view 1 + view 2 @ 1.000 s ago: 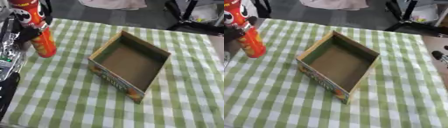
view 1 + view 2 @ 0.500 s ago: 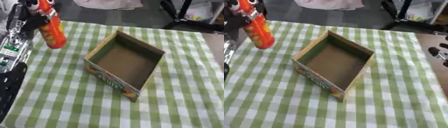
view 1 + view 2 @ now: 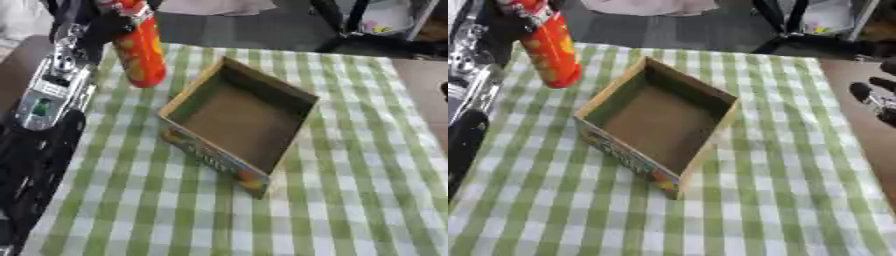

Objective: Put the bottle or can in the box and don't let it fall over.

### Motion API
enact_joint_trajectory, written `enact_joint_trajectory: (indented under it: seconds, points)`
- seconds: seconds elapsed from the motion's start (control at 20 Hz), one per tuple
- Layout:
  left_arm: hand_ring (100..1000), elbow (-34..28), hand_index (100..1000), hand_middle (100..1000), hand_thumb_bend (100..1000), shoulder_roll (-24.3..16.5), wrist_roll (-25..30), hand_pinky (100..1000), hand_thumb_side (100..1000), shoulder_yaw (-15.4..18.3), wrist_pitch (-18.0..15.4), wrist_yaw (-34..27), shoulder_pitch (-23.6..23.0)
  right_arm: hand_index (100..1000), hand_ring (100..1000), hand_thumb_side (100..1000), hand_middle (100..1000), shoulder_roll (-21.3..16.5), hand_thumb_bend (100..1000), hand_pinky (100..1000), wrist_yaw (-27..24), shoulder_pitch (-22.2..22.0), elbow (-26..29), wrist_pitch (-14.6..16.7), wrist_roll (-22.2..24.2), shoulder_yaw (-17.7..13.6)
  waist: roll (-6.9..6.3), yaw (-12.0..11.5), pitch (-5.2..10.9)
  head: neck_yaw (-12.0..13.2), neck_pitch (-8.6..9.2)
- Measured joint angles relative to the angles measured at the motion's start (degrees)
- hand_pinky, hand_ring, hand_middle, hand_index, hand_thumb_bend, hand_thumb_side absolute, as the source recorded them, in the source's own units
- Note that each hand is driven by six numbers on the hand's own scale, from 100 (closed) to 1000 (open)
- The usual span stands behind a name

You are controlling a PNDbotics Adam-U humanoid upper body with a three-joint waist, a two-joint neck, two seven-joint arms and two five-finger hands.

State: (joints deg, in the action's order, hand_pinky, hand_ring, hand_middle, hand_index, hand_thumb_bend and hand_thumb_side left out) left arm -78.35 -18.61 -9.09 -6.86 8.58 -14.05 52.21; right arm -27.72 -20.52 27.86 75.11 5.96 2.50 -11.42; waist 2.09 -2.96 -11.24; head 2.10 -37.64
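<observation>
My left hand [image 3: 98, 24] is shut around the middle of a tall orange-red can [image 3: 140, 50], holding it lifted and slightly tilted above the table's far left, just left of the box. The open cardboard box [image 3: 238, 122] sits in the middle of the green checked cloth, turned at an angle, empty inside, with a printed front wall. My left arm runs up the left side of the left eye view. My right hand [image 3: 877, 97] shows at the right edge of the right eye view, off the cloth, fingers relaxed.
The green-and-white checked cloth [image 3: 350, 190] covers the table. Beyond the far edge are a dark floor, a black stand [image 3: 350, 25] and some pale fabric [image 3: 210, 6]. Brown tabletop shows at the right edge [image 3: 859, 125].
My left hand has lifted the can higher and carried it right, toward the box's far left corner. The camera has also shifted.
</observation>
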Motion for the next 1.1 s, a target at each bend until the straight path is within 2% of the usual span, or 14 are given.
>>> enact_joint_trajectory:
  seconds: [0.55, 0.85, 1.1]
  points:
    - [133, 3.3, 224, 209, 100, 5.5, -0.4, 286, 100, -1.2, -0.7, 2.2, 1.8, 772, 826, 220, 857, 1.9, 658, 605, 0.0, 2.2, 0.9, -0.6, 0.4, 0.9, 0.19, 2.6, -0.42, 1.1, 0.57]
    - [136, 5.7, 226, 211, 100, 7.0, -0.9, 292, 100, -1.8, -1.8, 4.1, 1.7, 772, 826, 237, 857, 2.6, 651, 606, 0.0, 2.9, 1.5, -0.9, 0.4, 1.0, 0.21, 3.2, -0.76, 1.6, 0.63]
    - [138, 8.2, 227, 213, 100, 8.2, -1.1, 300, 100, -1.8, -3.1, 4.6, 1.7, 772, 826, 242, 857, 3.6, 648, 606, 0.0, 3.8, 1.8, -1.1, 0.6, 1.4, 0.47, 4.5, -1.25, 2.4, 1.57]
